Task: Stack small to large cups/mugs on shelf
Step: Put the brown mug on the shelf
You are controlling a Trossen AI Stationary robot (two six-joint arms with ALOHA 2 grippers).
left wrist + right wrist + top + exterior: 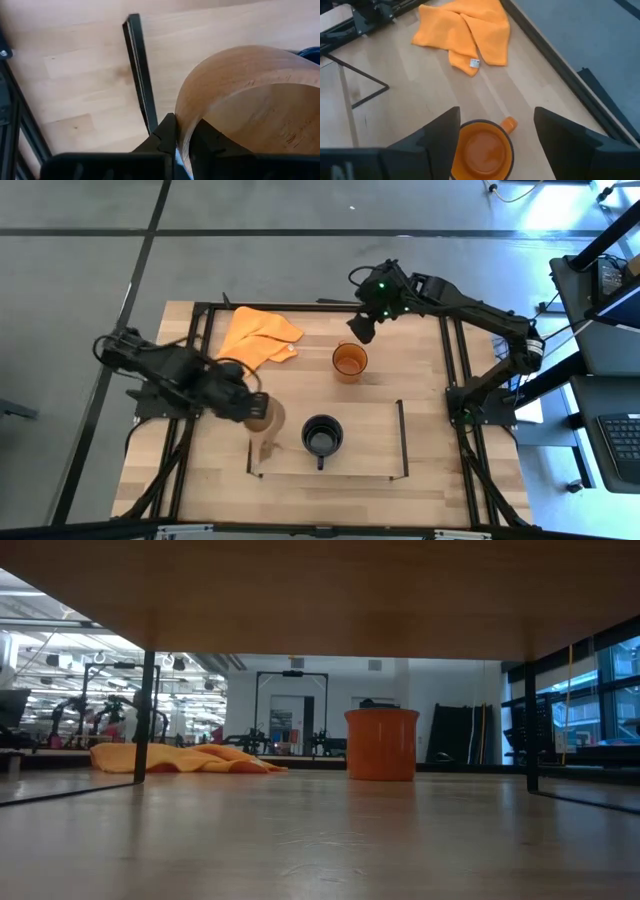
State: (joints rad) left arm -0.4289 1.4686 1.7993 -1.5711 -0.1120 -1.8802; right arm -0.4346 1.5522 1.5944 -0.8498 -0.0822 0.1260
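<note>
The left end effector (pixel 252 406) pinches the wooden cup's (pixel 263 416) rim at the shelf's (pixel 370 448) left end beside the seated black mug (pixel 322 435), while the right end effector (pixel 360 328), jaws wide, hovers by the unshelved orange mug (pixel 349 361); no legible writing.
</note>
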